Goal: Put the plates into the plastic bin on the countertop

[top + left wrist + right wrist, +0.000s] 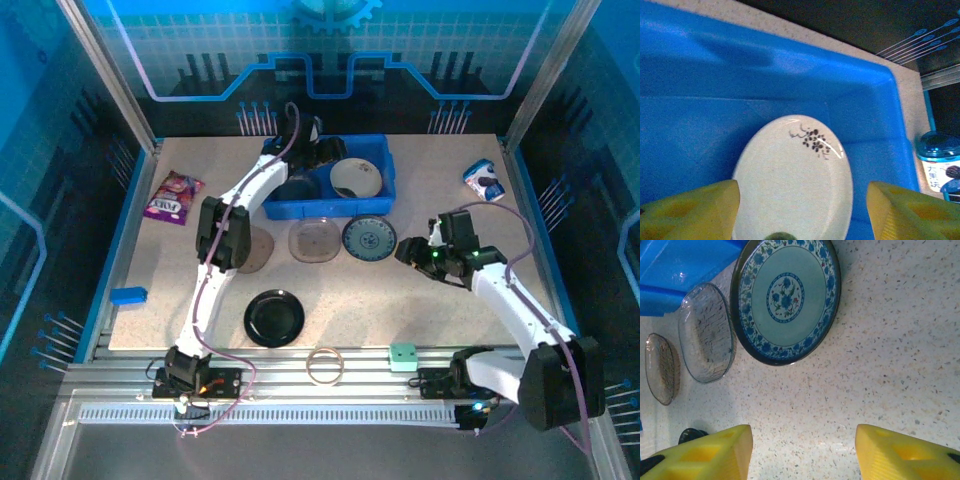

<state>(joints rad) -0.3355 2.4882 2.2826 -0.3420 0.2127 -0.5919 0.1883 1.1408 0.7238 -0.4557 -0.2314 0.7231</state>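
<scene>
**Plates part-way into the plastic bin [387, 165], four left out**

- In the bin: you had a speckled cream plate [792, 180] lying flat toward the right end. A darker dish [298, 186] sat beside it, partly under the left arm [245, 195]. I could not count the full stack.
- Left jaws stood spread above the cream plate, pinching nothing.
- On the tabletop [450, 310]: a smoky plate [260, 252], a clear one [315, 240] and the blue patterned plate [785, 295] lay in a row just in front of the bin. The glossy black plate [274, 318] lay nearer the arms' bases, apart from the rest.
- Right jaws were spread and empty over bare tabletop just beside the blue patterned plate, likely your next pick.
- Judgement: roughly mid-task, with four plates to move.
</scene>
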